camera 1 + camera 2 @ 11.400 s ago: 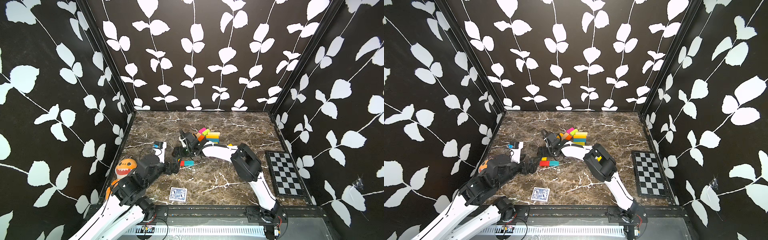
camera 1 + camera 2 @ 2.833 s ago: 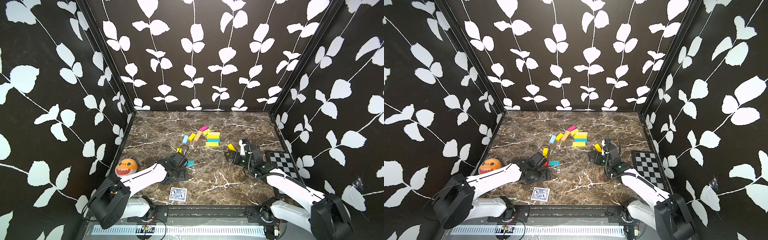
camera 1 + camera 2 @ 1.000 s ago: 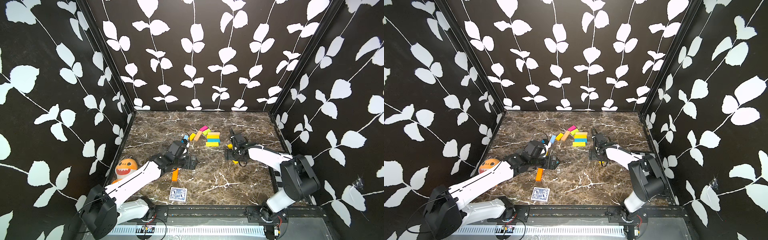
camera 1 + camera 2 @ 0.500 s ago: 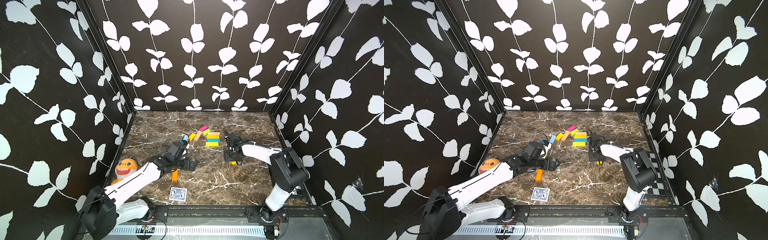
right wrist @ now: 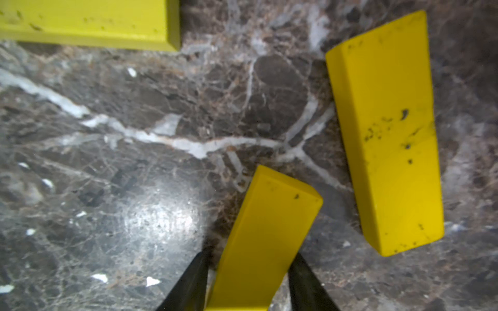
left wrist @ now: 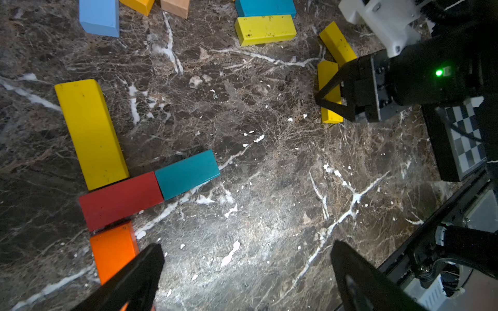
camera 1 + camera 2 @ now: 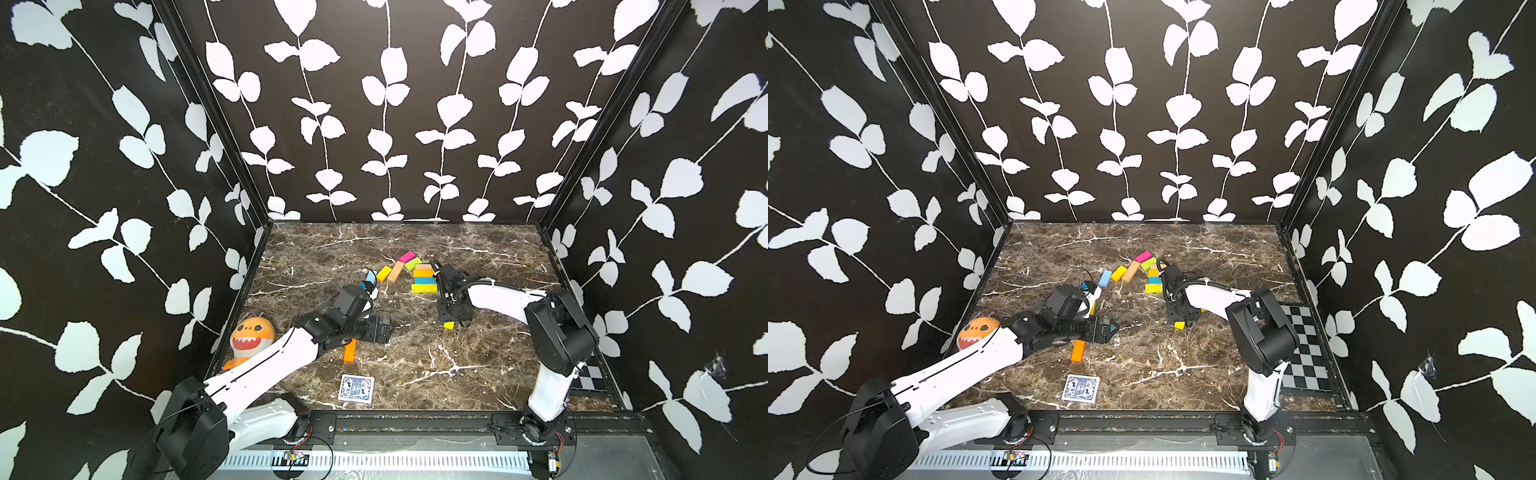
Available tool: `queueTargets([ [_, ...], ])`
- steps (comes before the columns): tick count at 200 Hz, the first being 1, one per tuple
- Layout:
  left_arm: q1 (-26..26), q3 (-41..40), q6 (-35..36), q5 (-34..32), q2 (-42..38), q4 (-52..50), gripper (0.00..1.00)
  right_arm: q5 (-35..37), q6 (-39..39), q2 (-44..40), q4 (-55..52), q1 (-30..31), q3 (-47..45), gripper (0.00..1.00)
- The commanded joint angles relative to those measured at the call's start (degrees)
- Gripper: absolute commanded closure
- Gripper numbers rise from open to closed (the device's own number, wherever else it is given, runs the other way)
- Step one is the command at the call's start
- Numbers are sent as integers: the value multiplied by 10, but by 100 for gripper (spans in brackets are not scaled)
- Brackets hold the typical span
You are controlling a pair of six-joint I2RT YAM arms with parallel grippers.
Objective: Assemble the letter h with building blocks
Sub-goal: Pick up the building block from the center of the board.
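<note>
Beside my left gripper [image 6: 248, 247] lies a partial figure of building blocks: a long yellow block [image 6: 91, 132], a red block [image 6: 121, 200], a teal block [image 6: 187, 173] and an orange block [image 7: 350, 350]. The left gripper [image 7: 386, 328] hovers open over bare marble just right of them. My right gripper [image 5: 249, 257] is down at mid-table, closing on a yellow block [image 5: 269, 220] that lies flat. A second yellow block [image 5: 385, 134] lies loose beside it. Behind it sits a cluster of loose blocks [image 7: 424, 279] in pink, green, tan, teal and yellow.
A blue-patterned card deck [image 7: 356, 388] lies near the front edge. An orange shark plush [image 7: 249, 334] sits against the left wall. A checkerboard [image 7: 1304, 349] lies at the right, partly behind the right arm. Leaf-patterned walls close three sides.
The right gripper's jaws have narrowed onto the yellow block and it has shifted well to the right. The left arm has moved lower, still open.
</note>
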Motion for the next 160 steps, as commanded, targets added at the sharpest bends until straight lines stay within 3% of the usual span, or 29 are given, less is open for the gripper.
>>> queueTargets([
  [1, 2, -9, 6, 5, -21, 9, 1, 21, 32, 12, -49, -7, -2, 59],
  [39, 2, -11, 7, 0, -39, 6, 1, -31, 54, 20, -17, -6, -24, 70],
  [64, 2, -10, 5, -15, -60, -5, 1, -15, 72, -2, -7, 21, -26, 80],
  [122, 2, -23, -7, -71, -149, -22, 1, -24, 156, -74, -40, 149, 26, 79],
  [160, 2, -37, -8, -97, -211, -33, 1, -73, 202, -34, -82, 231, 108, 79],
])
